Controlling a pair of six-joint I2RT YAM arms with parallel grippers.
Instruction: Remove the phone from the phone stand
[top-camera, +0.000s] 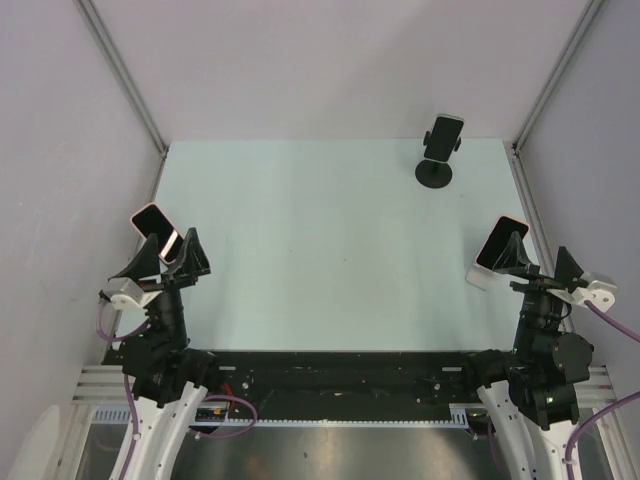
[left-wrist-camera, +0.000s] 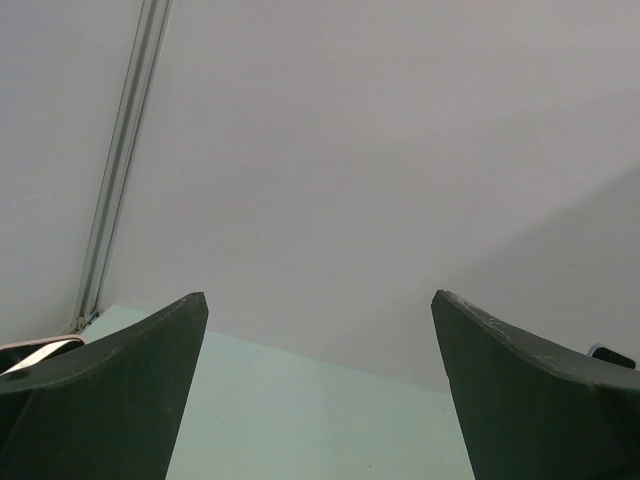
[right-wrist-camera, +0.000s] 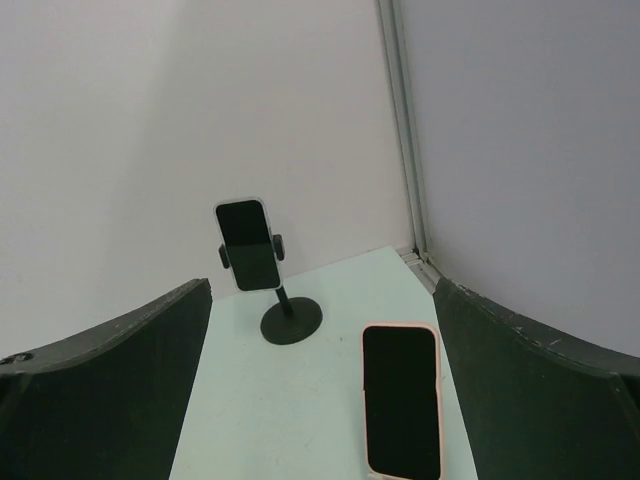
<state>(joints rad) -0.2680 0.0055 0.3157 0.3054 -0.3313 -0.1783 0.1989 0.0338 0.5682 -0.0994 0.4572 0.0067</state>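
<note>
A phone (top-camera: 444, 134) with a dark screen is clamped upright in a black phone stand (top-camera: 434, 173) with a round base, at the table's far right. The right wrist view shows this phone (right-wrist-camera: 247, 243) and the stand (right-wrist-camera: 291, 321) ahead, left of centre. My right gripper (top-camera: 540, 258) is open and empty at the near right, far from the stand; its jaws (right-wrist-camera: 320, 285) stand wide apart. My left gripper (top-camera: 167, 252) is open and empty at the near left, and its view (left-wrist-camera: 320, 300) shows only table and wall between the jaws.
A pink-cased phone (top-camera: 497, 245) is propped up on a white stand on the pale green table (top-camera: 320, 250) just ahead of my right gripper, also seen in the right wrist view (right-wrist-camera: 402, 400). Another pink-cased phone (top-camera: 155, 225) is by my left gripper. Grey walls enclose the table.
</note>
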